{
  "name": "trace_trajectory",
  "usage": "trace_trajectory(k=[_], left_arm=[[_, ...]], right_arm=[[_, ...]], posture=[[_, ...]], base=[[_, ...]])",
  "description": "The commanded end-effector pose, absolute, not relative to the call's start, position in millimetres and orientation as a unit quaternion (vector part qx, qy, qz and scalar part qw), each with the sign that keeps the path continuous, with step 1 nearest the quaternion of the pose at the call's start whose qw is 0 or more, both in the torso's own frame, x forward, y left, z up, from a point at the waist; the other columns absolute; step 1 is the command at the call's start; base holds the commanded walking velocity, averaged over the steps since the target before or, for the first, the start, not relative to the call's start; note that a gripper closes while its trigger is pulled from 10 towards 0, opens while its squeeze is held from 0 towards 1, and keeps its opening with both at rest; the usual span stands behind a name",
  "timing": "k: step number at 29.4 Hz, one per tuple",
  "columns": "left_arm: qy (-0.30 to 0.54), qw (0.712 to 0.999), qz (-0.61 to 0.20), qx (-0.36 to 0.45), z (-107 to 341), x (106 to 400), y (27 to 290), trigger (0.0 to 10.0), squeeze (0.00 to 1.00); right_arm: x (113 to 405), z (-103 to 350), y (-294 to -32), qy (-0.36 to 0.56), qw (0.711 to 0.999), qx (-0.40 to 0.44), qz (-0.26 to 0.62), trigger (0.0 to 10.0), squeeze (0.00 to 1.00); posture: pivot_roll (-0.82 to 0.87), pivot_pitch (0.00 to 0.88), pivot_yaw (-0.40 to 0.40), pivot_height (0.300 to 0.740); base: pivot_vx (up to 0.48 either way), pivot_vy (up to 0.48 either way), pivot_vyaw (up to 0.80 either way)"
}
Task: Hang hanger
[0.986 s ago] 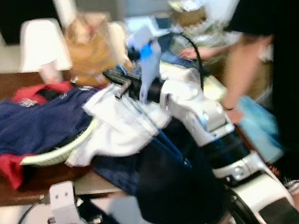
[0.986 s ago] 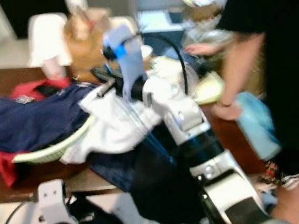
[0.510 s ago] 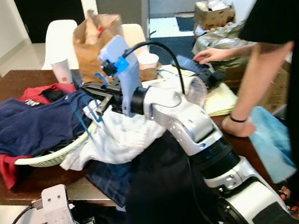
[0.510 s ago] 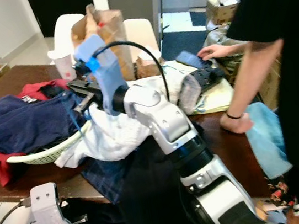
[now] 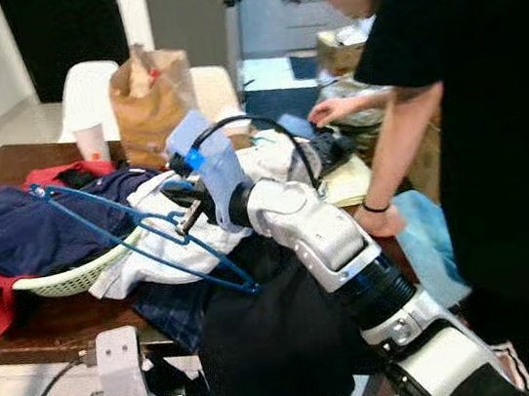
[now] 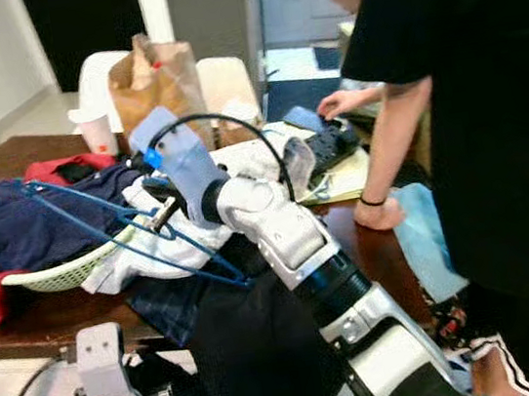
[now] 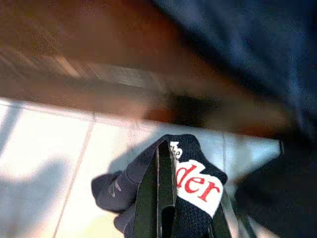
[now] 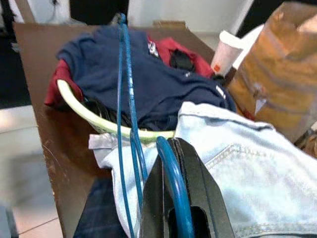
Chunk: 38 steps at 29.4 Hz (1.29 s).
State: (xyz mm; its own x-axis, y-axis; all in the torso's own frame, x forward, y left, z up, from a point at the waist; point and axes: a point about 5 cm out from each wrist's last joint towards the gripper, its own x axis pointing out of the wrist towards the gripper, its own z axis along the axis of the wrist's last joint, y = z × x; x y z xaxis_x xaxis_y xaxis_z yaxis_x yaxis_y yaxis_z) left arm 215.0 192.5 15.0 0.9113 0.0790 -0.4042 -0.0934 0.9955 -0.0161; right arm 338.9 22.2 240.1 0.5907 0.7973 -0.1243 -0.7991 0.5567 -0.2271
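Pinching the blue hanger at its hook end, the right end effector sits above the pile of clothes on the desk, fingers pressed together on the wire. From that grip the hanger's long axis runs out toward the robot's left, its triangle spread over the pale basket and navy garment. The left end effector hangs low by the floor, fingers together, pinching a dark garment. No rail is visible, so I judge the right arm must carry it elsewhere
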Motion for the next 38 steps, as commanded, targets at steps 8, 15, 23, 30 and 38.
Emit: trace_trajectory(k=[8, 15, 23, 30, 38], left_arm=[[0.195, 0.978, 0.076, -0.006, 15, 188, 201, 10.0, 0.0], [0.157, 0.983, 0.1, -0.002, 32, 185, 202, 10.0, 0.0], [0.114, 0.988, 0.105, 0.011, 54, 178, 200, 10.0, 0.0], [0.108, 0.99, 0.086, 0.016, 60, 177, 191, 10.0, 0.0], [0.112, 0.991, 0.076, 0.017, 61, 179, 187, 10.0, 0.0]], right_arm=[[339, 236, 40, 0.037, 0.878, -0.117, 0.462, 10.0, 0.0], [352, 236, 47, 0.055, 0.898, -0.119, 0.421, 10.0, 0.0], [379, 266, 34, 0.036, 0.939, -0.091, 0.33, 10.0, 0.0], [403, 299, -6, 0.019, 0.966, -0.052, 0.253, 10.0, 0.0], [419, 323, -47, 0.014, 0.991, -0.018, 0.131, 10.0, 0.0]], posture=[[0.11, 0.0, -0.117, 0.74], [0.15, 0.0, -0.152, 0.74], [0.18, 0.0, -0.18, 0.74], [0.17, 0.0, -0.179, 0.74], [0.16, 0.0, -0.181, 0.74]], base=[[0.0, 0.0, 0.0], [0.0, 0.0, 0.0], [0.0, 0.0, 0.0], [0.0, 0.0, 0.0], [0.0, 0.0, 0.0]])
